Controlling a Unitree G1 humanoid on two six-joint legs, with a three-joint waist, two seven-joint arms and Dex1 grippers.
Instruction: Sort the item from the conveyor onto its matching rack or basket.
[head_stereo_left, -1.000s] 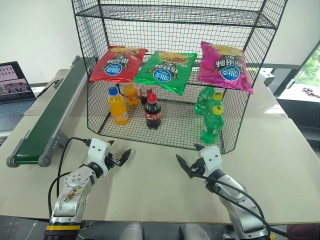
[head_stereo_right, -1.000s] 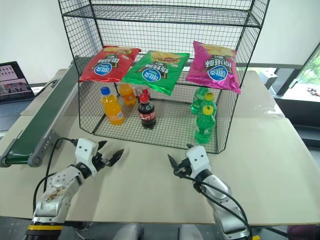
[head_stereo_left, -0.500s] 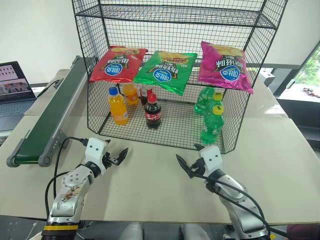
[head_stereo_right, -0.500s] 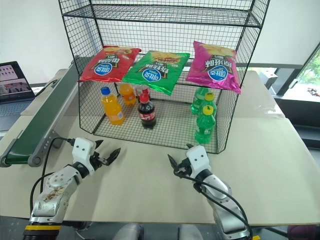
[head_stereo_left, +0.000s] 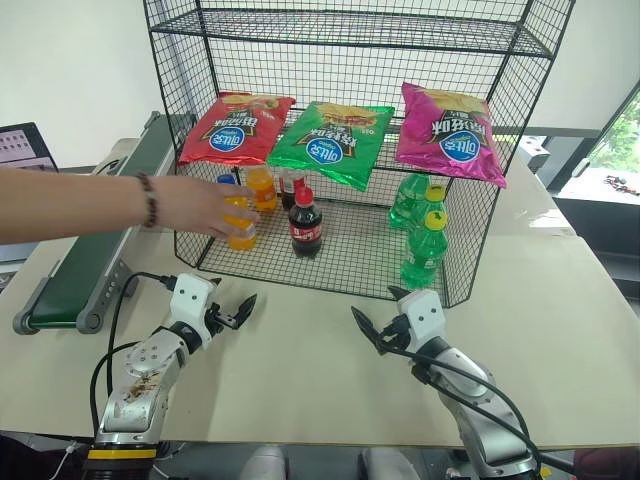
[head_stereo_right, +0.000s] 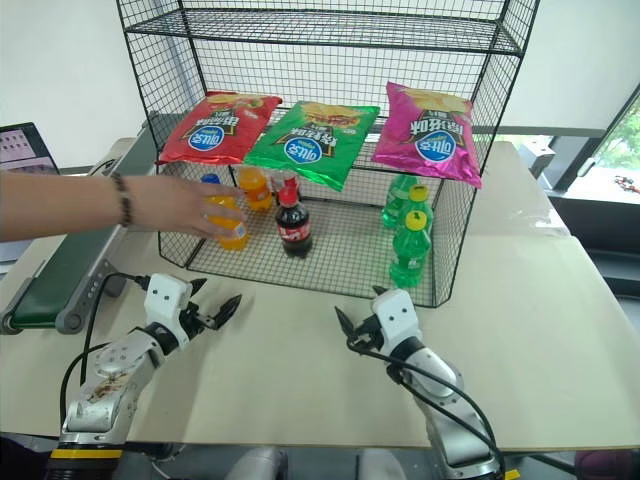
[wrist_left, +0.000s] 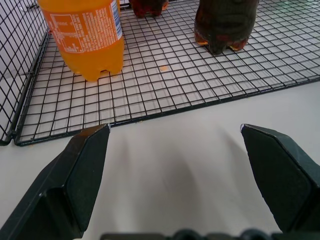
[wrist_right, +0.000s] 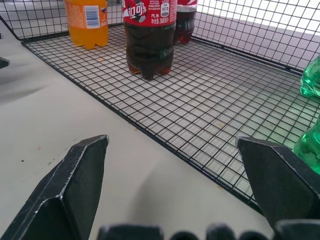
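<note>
Item: orange soda bottle, bottom tier of wire rack; I count it sorted, though a person's hand seems to grasp it. Conveyor bare. Left claw, right claw: released, above tabletop.

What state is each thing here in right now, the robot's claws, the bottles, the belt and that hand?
Left gripper: open, empty.
Right gripper: open, empty.
Person's hand: reaching into the rack, on the orange soda bottle.
Cola bottle: upright, capped.
Green bottles: upright.
Conveyor: nothing visible on it.
</note>
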